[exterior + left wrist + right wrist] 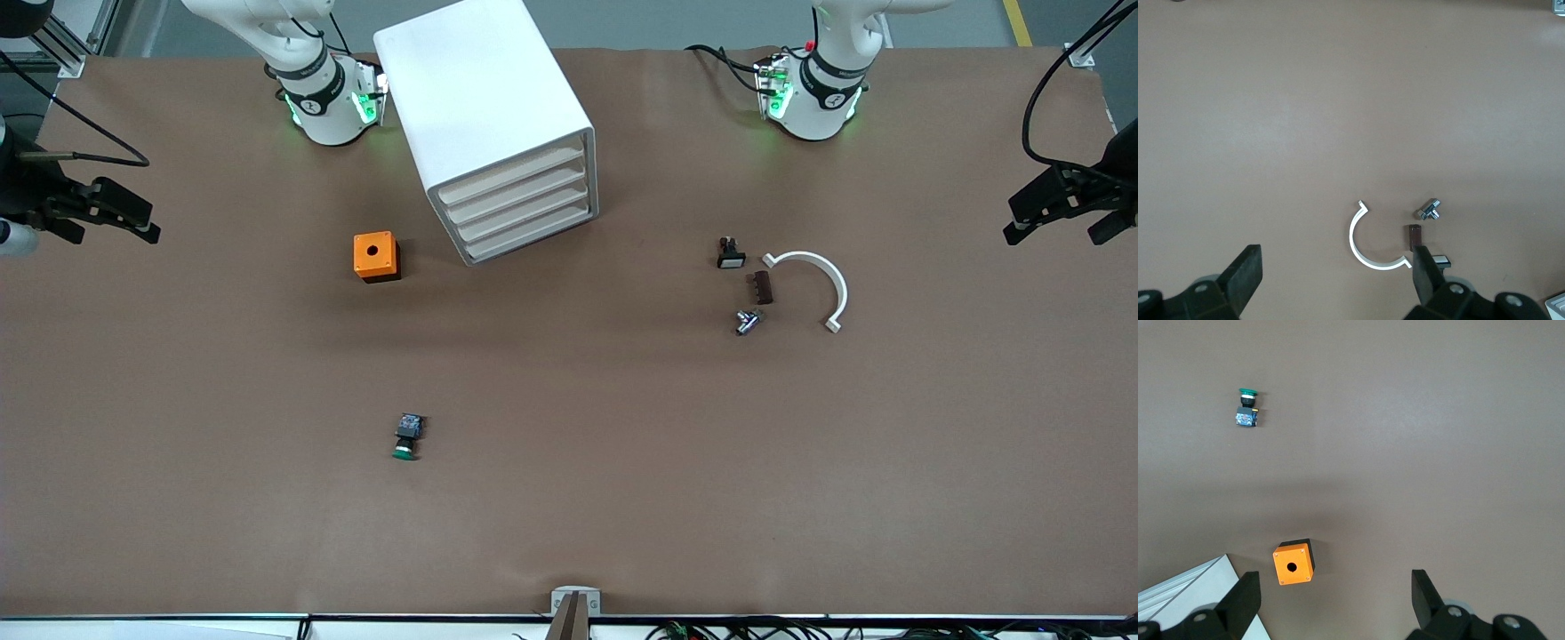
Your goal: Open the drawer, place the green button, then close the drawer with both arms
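- Even, diffuse overhead light falls on the brown surface (622, 427); no hard glare there.
- The white cabinet (484, 107) top is bright, nearly washed out.
- Soft, short shadows sit beside the orange box (376, 256) and the cabinet.
- Green lamps glow at both arm bases.
- Wrist views look duller, with dim corners and slightly soft tool fingers (1245, 275).

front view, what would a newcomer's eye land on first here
Probably the tall white cabinet near the right arm's base, all four slat drawers shut. Next the orange box beside it, and the green-capped button lying alone, nearer the camera. Both tools, left and right, hang open at the table's ends.
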Tool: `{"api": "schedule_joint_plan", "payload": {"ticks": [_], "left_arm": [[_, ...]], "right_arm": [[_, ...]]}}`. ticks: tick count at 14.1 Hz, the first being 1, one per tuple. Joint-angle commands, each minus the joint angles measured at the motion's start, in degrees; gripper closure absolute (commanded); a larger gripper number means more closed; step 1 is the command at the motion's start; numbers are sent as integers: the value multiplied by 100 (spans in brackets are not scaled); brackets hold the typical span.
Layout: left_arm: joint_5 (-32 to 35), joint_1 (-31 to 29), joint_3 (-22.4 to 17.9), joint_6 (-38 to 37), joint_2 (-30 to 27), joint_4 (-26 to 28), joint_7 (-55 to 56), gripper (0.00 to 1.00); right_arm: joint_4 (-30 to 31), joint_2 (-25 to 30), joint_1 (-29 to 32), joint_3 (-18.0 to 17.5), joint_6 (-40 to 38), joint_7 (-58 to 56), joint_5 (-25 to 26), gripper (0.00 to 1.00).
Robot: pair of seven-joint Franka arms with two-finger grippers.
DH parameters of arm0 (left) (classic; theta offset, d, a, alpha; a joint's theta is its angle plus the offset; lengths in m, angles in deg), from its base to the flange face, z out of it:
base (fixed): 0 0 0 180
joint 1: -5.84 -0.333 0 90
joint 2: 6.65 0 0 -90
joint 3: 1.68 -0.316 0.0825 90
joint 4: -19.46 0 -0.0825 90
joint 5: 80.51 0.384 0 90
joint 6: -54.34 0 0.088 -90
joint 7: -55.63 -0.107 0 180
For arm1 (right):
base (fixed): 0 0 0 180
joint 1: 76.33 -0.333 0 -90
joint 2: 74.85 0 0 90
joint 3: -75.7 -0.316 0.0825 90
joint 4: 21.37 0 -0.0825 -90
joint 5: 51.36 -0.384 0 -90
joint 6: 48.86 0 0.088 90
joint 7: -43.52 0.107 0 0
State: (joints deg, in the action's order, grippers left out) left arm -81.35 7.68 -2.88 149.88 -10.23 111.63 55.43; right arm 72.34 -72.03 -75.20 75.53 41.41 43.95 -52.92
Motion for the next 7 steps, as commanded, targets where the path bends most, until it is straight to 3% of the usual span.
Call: {"api": "schedule_joint_plan", "payload": {"ticks": [1,7], "left_arm": [[-30,-34,6,-175,41,-85,28,1],[-4,-43,-11,-202,225,-85,19,1]], "right_arm": [[139,158,1,7,-10,71,-38,0],[121,141,10,16,-36,62,-38,0]]}}
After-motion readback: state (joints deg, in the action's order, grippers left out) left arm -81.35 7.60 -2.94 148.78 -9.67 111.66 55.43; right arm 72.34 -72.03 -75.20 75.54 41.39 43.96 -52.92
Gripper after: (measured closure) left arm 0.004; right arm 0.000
